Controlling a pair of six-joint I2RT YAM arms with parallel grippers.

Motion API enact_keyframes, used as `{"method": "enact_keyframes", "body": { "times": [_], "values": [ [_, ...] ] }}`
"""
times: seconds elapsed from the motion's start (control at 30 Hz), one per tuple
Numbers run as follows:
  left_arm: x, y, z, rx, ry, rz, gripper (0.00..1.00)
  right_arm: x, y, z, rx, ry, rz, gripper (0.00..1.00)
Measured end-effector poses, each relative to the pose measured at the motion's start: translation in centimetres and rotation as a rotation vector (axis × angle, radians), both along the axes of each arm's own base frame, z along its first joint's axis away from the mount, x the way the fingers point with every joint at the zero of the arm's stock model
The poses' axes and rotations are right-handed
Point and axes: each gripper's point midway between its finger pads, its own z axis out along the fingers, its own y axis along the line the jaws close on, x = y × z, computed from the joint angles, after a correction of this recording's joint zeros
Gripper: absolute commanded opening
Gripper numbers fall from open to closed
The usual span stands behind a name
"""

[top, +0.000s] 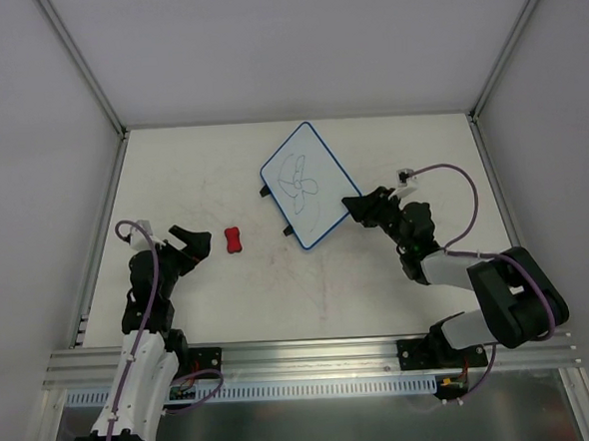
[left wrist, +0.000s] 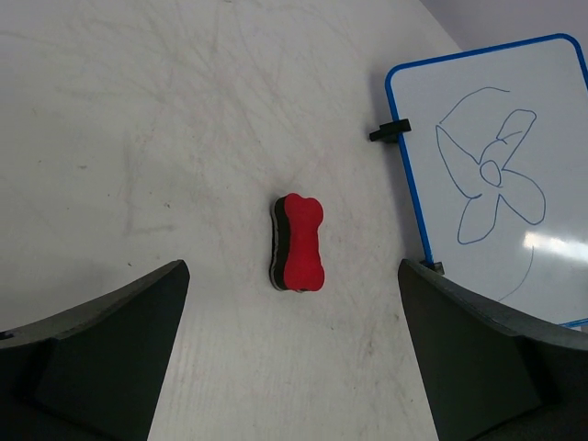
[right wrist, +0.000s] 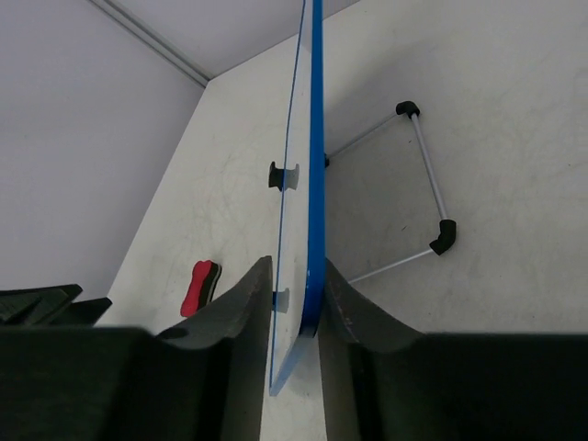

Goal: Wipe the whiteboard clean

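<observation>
Blue-rimmed whiteboard (top: 305,185), scribbled, near edge pinched in our right gripper (right wrist: 296,285). Our left gripper (top: 194,242) spread wide, holding nothing; red eraser (left wrist: 299,242) just ahead of it.

A white table (top: 230,304), faintly scuffed with grey streaks, is boxed in by plain white wall panels (top: 294,41) at 12, 9 and 3 o'clock, with aluminium posts (top: 81,64) at the far corners and a ribbed metal rail (top: 313,354) along the 6 o'clock edge, under soft even light
</observation>
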Motion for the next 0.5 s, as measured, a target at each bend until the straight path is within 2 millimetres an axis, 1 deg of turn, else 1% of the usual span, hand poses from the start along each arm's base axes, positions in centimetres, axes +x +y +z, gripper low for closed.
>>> {"method": "enact_keyframes", "body": {
  "times": [0.03, 0.2, 0.27, 0.33, 0.37, 0.5],
  "values": [
    [0.1, 0.0, -0.1, -0.001, 0.008, 0.0, 0.99, 0.1, -0.1, 0.0, 0.002, 0.0, -0.004, 0.21],
    [0.4, 0.0, -0.8, -0.006, 0.079, 0.0, 0.99, 0.6, -0.7, -0.5, 0.016, 0.023, -0.03, 0.21],
    [0.6, -0.2, -0.7, -0.011, 0.113, -0.005, 0.99, 0.6, -0.9, -0.7, 0.018, 0.03, -0.035, 0.2],
    [1.0, -0.5, -0.2, -0.023, 0.142, -0.023, 0.99, 0.6, -0.9, -0.7, 0.021, 0.032, -0.036, 0.2],
    [1.3, -0.7, 0.2, -0.03, 0.158, -0.03, 0.99, 0.7, -0.9, -0.7, 0.022, 0.032, -0.036, 0.18],
    [2.4, -1.5, 1.4, -0.057, 0.223, -0.067, 0.99, 0.7, -0.9, -0.7, 0.027, 0.035, -0.036, 0.17]
  ]
}}
